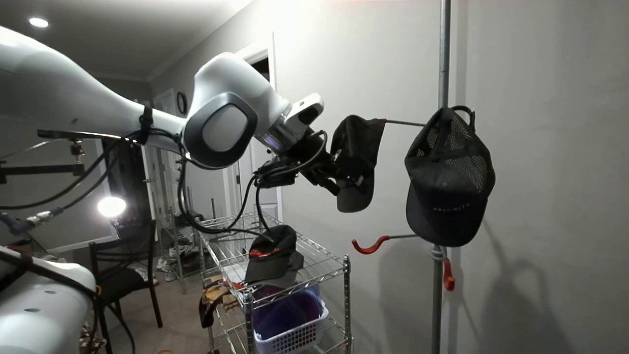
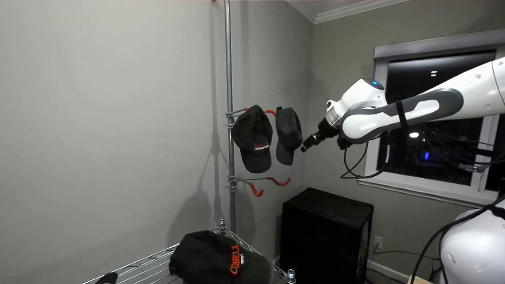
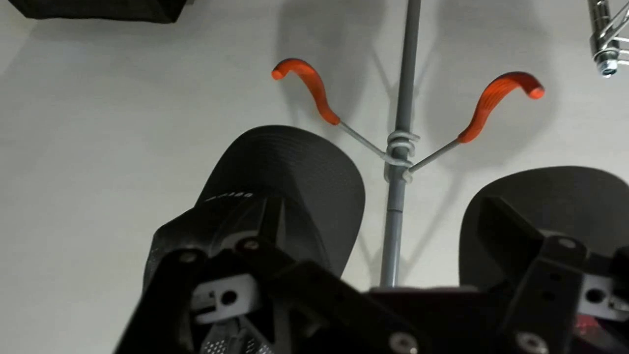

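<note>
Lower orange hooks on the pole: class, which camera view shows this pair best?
The wrist view: there the lower orange hooks appear large and unobstructed, their wires coiling around the pole. Both exterior views also show the pair, but smaller; in an exterior view, the mesh cap hides part of one hook's wire.

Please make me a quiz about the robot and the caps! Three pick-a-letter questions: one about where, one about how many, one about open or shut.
1. Where is the cap with big orange letters?
A. On the floor
B. On the rack
C. On the chair

2. How many hanging caps are there?
A. Two
B. Four
C. Five

3. How is the gripper?
A. Shut on a cap
B. Shut, empty
C. Open

1: B, since both exterior views show it lying there.
2: A, since two show in both exterior views.
3: C, since its fingers stand wide apart in the wrist view.
</note>
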Robot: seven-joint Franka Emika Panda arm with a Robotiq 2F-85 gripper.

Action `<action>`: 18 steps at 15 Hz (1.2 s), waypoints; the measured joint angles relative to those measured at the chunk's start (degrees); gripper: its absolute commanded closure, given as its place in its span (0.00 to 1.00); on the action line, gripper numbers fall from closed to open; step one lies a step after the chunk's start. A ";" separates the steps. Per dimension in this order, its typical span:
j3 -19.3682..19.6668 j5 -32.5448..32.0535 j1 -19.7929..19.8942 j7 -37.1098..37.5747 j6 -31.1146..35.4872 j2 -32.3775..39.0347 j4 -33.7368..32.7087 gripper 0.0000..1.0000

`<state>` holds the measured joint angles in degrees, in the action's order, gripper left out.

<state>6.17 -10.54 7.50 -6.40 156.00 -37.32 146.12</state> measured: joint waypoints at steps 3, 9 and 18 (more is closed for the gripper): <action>3.19 0.23 0.07 -0.07 0.56 1.06 -3.72 0.00; 8.88 5.55 -3.56 -1.85 2.44 5.09 -11.32 0.00; 11.37 14.87 -11.35 -4.60 4.09 18.52 -21.87 0.00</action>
<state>17.55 4.33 -3.85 -10.99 160.10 -18.81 124.25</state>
